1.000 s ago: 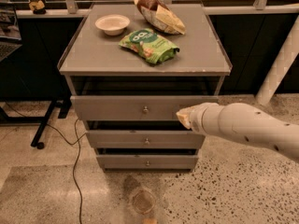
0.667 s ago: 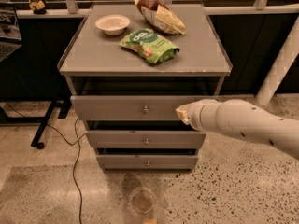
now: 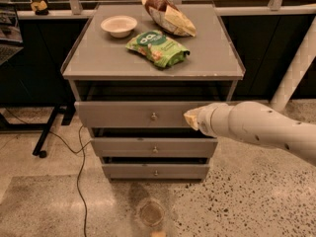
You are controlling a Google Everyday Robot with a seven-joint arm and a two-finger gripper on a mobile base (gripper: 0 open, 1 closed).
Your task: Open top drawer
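The top drawer (image 3: 123,113) is the widest grey front of three, with a small round metal knob (image 3: 154,116) at its centre. It stands pulled out a little, with a dark gap above it. My white arm comes in from the right. My gripper (image 3: 192,118) is at its tip, right in front of the drawer's right part, to the right of the knob and at the same height. The arm's end hides the drawer's right end.
On the cabinet top (image 3: 98,58) lie a white bowl (image 3: 119,24), a green snack bag (image 3: 158,47) and a brown-and-yellow chip bag (image 3: 168,15). Two narrower drawers (image 3: 154,148) sit below. A cable (image 3: 79,152) runs on the floor at left. A white post (image 3: 296,68) stands at right.
My arm and gripper have moved a little to the left along the top drawer front, closer to the knob.
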